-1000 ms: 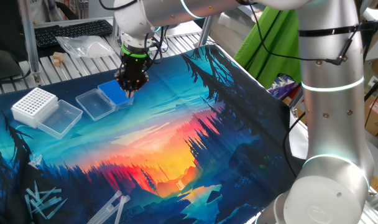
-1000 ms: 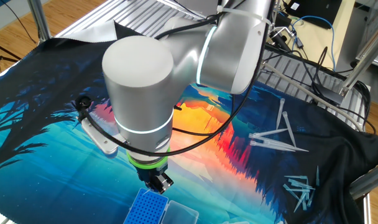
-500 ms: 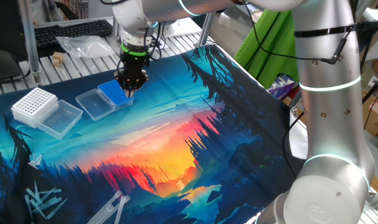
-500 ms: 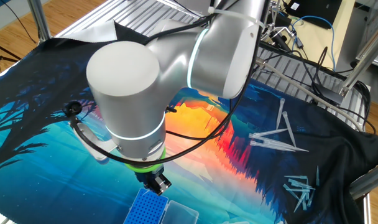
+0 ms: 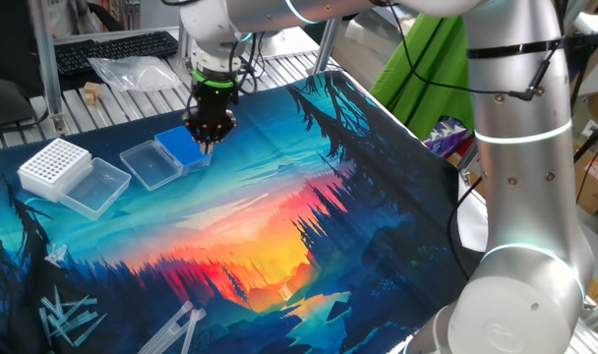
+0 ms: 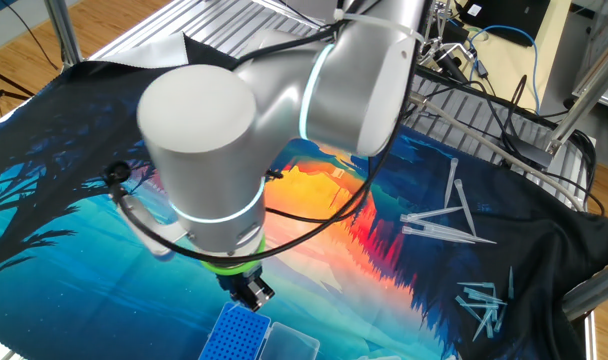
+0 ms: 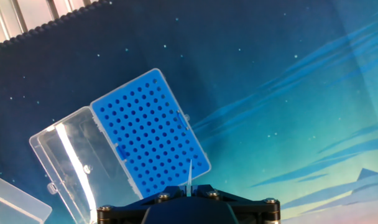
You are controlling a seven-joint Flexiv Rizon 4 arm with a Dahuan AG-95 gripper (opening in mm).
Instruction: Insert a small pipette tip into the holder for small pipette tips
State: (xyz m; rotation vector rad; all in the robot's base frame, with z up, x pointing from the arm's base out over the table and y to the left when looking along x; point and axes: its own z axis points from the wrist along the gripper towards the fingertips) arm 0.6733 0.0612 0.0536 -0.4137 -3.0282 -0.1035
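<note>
I had the gripper (image 7: 189, 198) closed on a small clear pipette tip (image 7: 189, 177), pointing straight down. In the hand view the tip hung upright over the near right corner of the blue rack (image 7: 150, 132), whose clear lid (image 7: 74, 162) lay flipped open beside it on the surface (image 5: 279, 206). I couldn't tell from these angles whether the tip's end was already inside a hole or just above.
</note>
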